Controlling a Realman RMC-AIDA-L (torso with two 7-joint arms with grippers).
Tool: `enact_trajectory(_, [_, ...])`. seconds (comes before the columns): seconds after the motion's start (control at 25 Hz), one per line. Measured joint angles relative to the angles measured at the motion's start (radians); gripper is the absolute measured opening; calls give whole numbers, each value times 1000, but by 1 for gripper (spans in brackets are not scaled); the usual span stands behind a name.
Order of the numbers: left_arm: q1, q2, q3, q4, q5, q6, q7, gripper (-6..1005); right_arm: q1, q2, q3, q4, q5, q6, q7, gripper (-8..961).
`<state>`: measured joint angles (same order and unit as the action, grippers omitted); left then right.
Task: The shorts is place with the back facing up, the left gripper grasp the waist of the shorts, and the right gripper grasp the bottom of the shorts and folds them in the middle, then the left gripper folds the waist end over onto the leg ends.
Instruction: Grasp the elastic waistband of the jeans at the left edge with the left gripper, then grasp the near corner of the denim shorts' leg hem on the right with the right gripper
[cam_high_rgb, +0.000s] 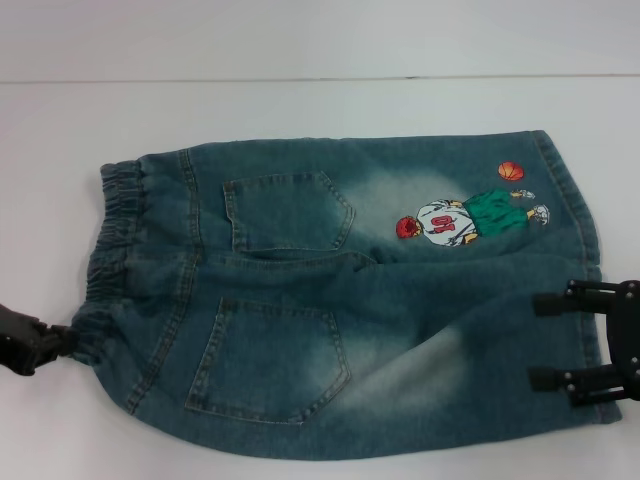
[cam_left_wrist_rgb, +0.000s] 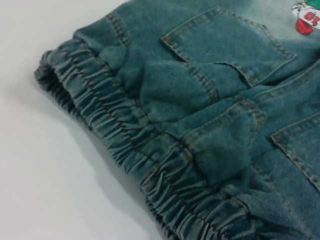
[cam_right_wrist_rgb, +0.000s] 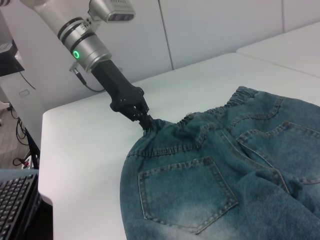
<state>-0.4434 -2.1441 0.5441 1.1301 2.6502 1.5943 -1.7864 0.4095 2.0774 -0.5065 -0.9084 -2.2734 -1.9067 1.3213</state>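
Denim shorts (cam_high_rgb: 340, 300) flat, waist (cam_high_rgb: 105, 250) left, left hand (cam_right_wrist_rgb: 146, 121) pinching it

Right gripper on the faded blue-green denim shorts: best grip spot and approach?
Take the near leg hem of the shorts from the robot's right, fingers straddling the flat edge. The right gripper hovers open there; the left gripper pinches the waistband corner.

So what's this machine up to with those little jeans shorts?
It is getting ready to fold them. The shorts lie flat on the white table, back pockets up. The left gripper has pinched the near corner of the waist of the shorts, bunching the cloth there. The right gripper sits open at the other end, at the bottom of the shorts, its two fingers lying over the nearer leg's hem. No fold has been made yet.
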Motion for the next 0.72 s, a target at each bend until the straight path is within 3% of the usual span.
enact_trajectory(0.12, [-1, -1, 20, 1, 8, -6, -18, 57, 0, -4, 0, -1, -4, 0, 16, 941])
enact_trajectory(0.44, [-5, -5, 14, 23, -2, -41, -59, 56, 6, -6, -9, -163, -145, -17, 221, 940])
enact_trajectory(0.72, [-11, -13, 28, 15, -3, -61, -66, 56, 62, -30, -55, -225, -367, -77, 355, 940])
